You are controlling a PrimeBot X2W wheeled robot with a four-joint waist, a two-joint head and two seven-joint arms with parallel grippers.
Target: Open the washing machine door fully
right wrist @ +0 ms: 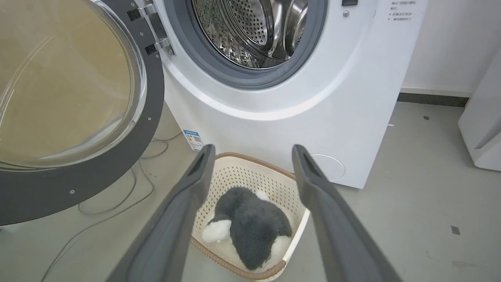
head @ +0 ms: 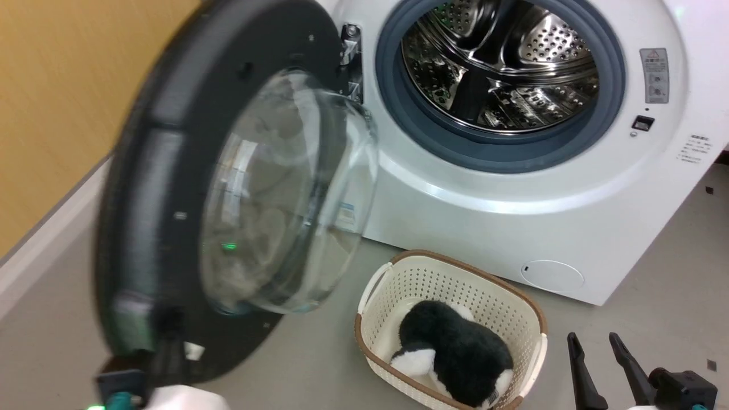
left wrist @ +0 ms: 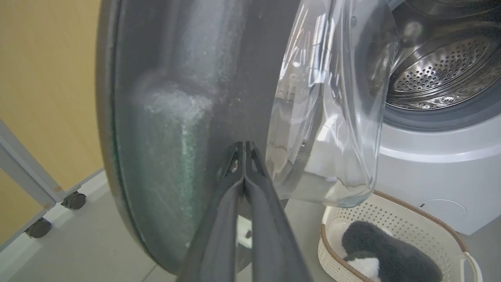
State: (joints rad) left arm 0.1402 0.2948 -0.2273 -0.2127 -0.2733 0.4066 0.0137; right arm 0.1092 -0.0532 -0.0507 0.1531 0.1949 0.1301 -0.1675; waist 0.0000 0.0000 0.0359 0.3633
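Note:
The washing machine door (head: pixel 159 171) stands swung out to the left on its metal hinge (head: pixel 351 51), its clear glass bowl (head: pixel 285 193) bulging toward the white washing machine (head: pixel 484 210). The steel drum (head: pixel 501 62) lies exposed inside the grey gasket. My left gripper (head: pixel 170 324) is shut, and in the left wrist view its joined tips (left wrist: pixel 244 147) rest against the dark grey inner rim of the door (left wrist: pixel 176 98) beside the glass. My right gripper (head: pixel 595 339) hangs open at the lower right, above the floor. In the right wrist view it (right wrist: pixel 253 150) frames the basket, apart from the door (right wrist: pixel 98 184).
A cream basket (head: pixel 450 273) holding a black-and-white plush toy (head: pixel 455 353) sits on the floor before the machine. A yellow wall (head: pixel 57 85) runs along the left, with a wheeled frame (left wrist: pixel 74 199) by it. Cables (right wrist: pixel 117 203) lie under the door. A white appliance (right wrist: pixel 481 129) stands at right.

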